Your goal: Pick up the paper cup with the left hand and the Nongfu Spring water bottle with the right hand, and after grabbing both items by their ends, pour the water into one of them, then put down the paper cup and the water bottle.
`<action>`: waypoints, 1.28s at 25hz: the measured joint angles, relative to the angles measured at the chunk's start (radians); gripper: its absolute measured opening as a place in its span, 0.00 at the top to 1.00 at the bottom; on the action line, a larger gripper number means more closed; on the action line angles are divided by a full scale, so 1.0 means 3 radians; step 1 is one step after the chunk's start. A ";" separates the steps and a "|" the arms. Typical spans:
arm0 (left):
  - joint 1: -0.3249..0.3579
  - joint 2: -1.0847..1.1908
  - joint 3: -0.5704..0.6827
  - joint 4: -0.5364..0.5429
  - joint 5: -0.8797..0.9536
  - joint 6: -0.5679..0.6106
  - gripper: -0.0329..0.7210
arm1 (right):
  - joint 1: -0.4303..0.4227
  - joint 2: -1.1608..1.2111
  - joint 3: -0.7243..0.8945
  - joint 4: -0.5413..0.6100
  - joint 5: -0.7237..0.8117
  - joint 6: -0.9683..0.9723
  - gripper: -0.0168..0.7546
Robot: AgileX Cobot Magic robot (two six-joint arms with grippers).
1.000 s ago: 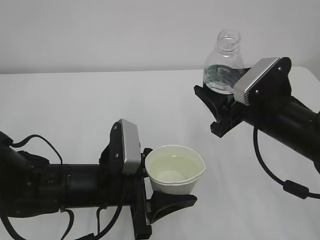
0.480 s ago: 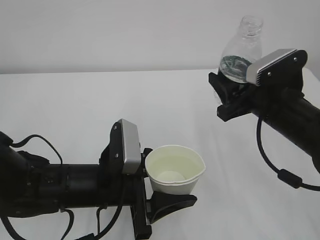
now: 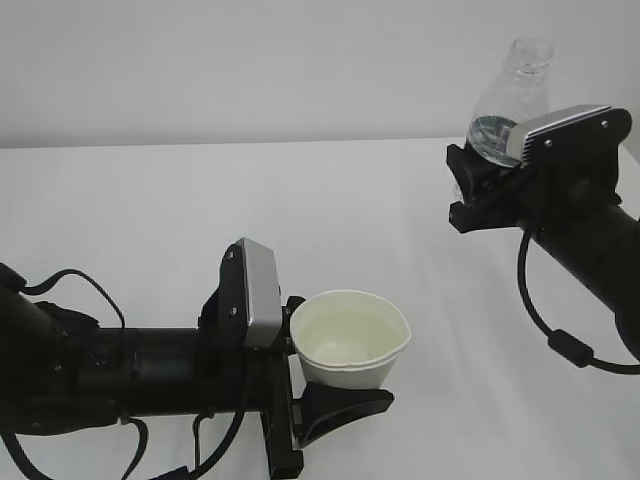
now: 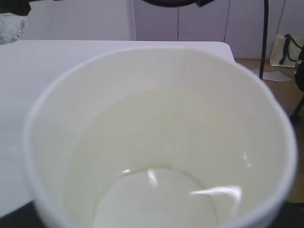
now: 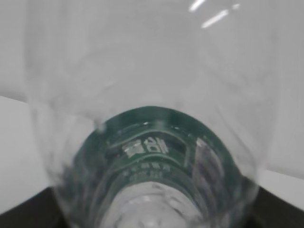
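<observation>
Small cream-white tapered paper cup, upright, holds clear water low inside; the black left hand gripper clasps its base at lower centre. Clear ribbed plastic bottle with dark green label, uncapped, stands near-upright, clamped at its lower end by the black right hand gripper, raised at upper right.

The left hand lies low and nearly level, reaching rightward, its fingers clamped around the paper cup, which stands upright. The right hand slants in from the right, raised higher, gripping the water bottle near its base, neck up.
</observation>
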 joint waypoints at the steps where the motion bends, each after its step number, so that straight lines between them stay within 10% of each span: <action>1: 0.0000 0.0000 0.0000 0.0000 0.0000 0.0000 0.35 | 0.0000 0.0011 0.0000 0.0050 0.0000 -0.0053 0.39; 32: 0.0000 0.0000 0.0000 -0.0196 0.0000 0.0000 0.35 | 0.0000 0.0719 -0.0112 0.0453 0.0000 -0.0103 0.39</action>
